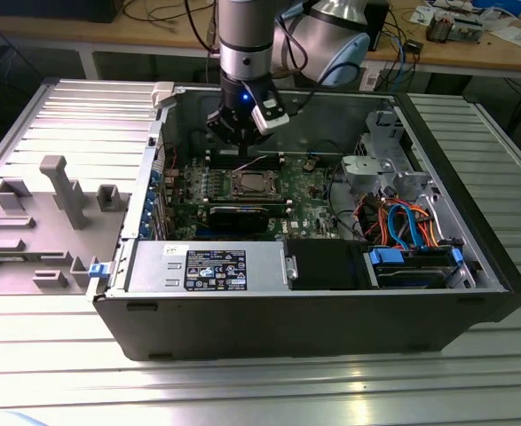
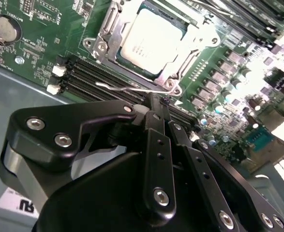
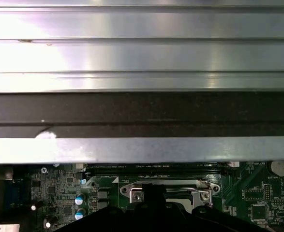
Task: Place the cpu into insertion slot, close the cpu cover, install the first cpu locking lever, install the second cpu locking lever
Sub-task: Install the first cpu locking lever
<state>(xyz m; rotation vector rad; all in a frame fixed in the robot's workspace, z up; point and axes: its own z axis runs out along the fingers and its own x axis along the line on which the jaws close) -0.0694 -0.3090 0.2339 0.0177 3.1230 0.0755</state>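
**CPU seated in socket, cover down, gripper closed at one lever**

One arm with one gripper [image 1: 240,142] was observed reaching into the open computer case [image 1: 473,293], positioned over the far edge of the green motherboard [image 1: 309,191]. In the second wrist view, the gripper [image 2: 157,104] had its fingers [image 2: 156,140] drawn together, tips meeting at a thin wire locking lever [image 2: 127,89] that ran along the edge of the socket. Whether the lever was actually pinched between the tips could not be determined.

One cpu [image 2: 151,41] lay flat in the insertion slot [image 2: 173,72], its silvery face showing through the window of the one cpu cover [image 2: 192,46], which lay down over it. In the exterior view the same cover [image 1: 254,185] sat just beside the gripper. In the first wrist view, the near edge of the cover [image 3: 168,186] was visible, held by two screws.

One coin battery [image 2: 5,28] sat on the board, well apart from the socket. Four memory slots [image 2: 91,79] ran between the socket and the case wall. One grey labelled power supply [image 1: 211,266] and one blue-tabbed drive bay [image 1: 411,266] occupied the near side of the case.
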